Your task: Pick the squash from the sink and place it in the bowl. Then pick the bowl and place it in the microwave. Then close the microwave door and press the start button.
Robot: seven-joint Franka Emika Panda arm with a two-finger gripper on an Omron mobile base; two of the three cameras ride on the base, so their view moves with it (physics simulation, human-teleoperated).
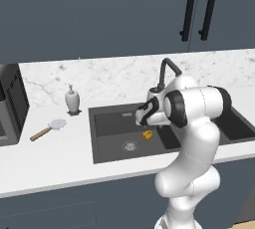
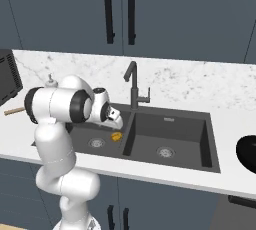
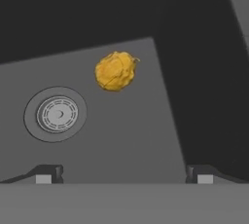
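Presently the claw [image 3: 124, 179] is held wide open and empty above the left basin of the sink [image 1: 107, 123], its two finger tips spread far apart at the bottom of the hand view. The squash [image 3: 115, 70] is seen lying on the basin floor, near the round drain [image 3: 57, 114] and close to the dividing wall between the two basins. It is not touched by the claw, which hangs above it with clear space between. From the left base view the squash [image 1: 147, 134] is found just below the white hand, beside the gooseneck faucet [image 1: 167, 71]. On the white surface [image 1: 50, 158] to the left of the sink, a soap dispenser [image 1: 72, 99] and a wooden-handled pizza cutter [image 1: 49, 129] are set. At the right edge of the right base view, the black bowl [image 2: 248, 153] is seen resting on the surface, well apart from the squash.
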